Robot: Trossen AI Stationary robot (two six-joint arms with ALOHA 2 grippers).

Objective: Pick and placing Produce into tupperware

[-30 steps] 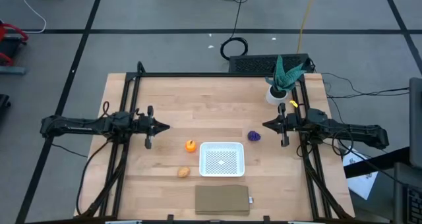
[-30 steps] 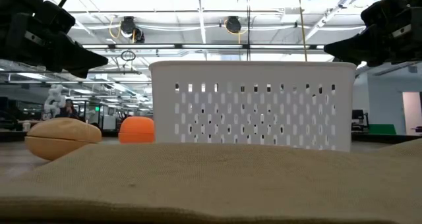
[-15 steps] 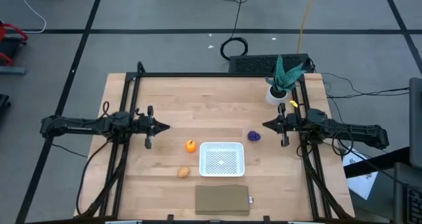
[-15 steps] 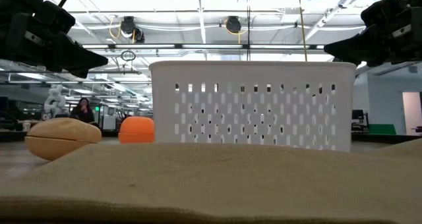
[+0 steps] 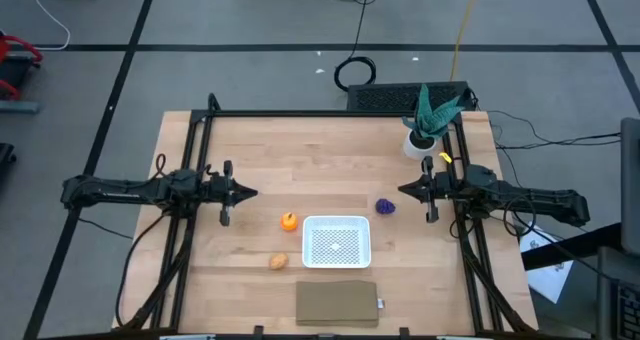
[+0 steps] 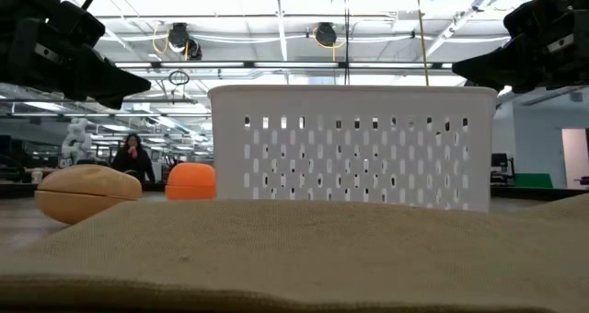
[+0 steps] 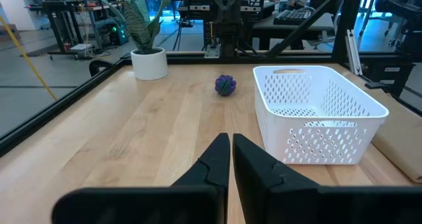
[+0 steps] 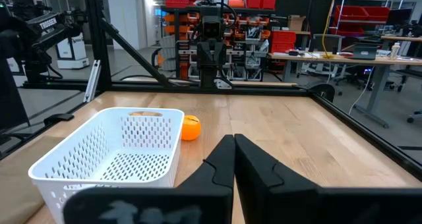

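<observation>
The white tupperware [image 5: 337, 242] stands on the wooden table near its front middle, with nothing in it. An orange piece [image 5: 288, 221] lies just left of it, a tan oval piece [image 5: 278, 262] at its near left, and a dark purple piece [image 5: 385, 207] at its far right. My left gripper [image 5: 253, 193] hovers shut over the table's left side, pointing toward the middle. My right gripper [image 5: 402, 189] hovers shut over the right side, facing it. In the wrist views both grippers [image 7: 231, 145] [image 8: 233, 143] show fingers together with nothing between them.
A flat brown rectangle [image 5: 337, 303] lies at the front edge, just near of the tupperware. A green potted plant [image 5: 424, 130] stands at the far right corner. A black frame [image 5: 330, 113] runs around the table's edges. A person shows far off in the room [image 6: 133, 156].
</observation>
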